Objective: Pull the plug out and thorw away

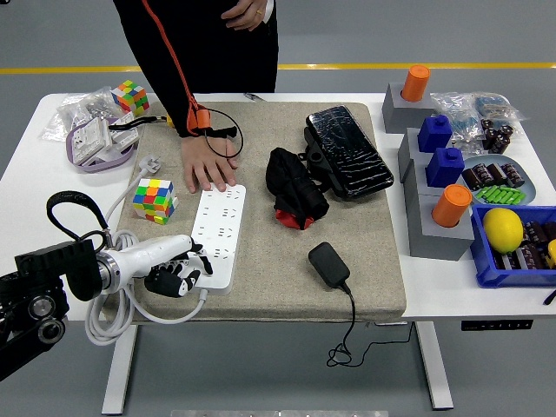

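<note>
One hand works: my left hand (176,276) sits fingers curled, empty, touching the near left corner of the strip (217,234). Black plug (328,263) lies right, apart. Person's hand (208,167) presses the strip's far end.

The left hand (178,276) covers the power strip's (217,233) near-left corner; the blue bin (512,261) is cropped at the right edge.

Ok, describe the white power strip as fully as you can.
The long white plastic power strip lies flat on the beige fabric mat, near its left edge, running toward the camera. Nothing is plugged into its sockets. A thick white cable leaves its near end. The person's hand presses its far end; the robot's left hand rests at its near-left corner.
</note>
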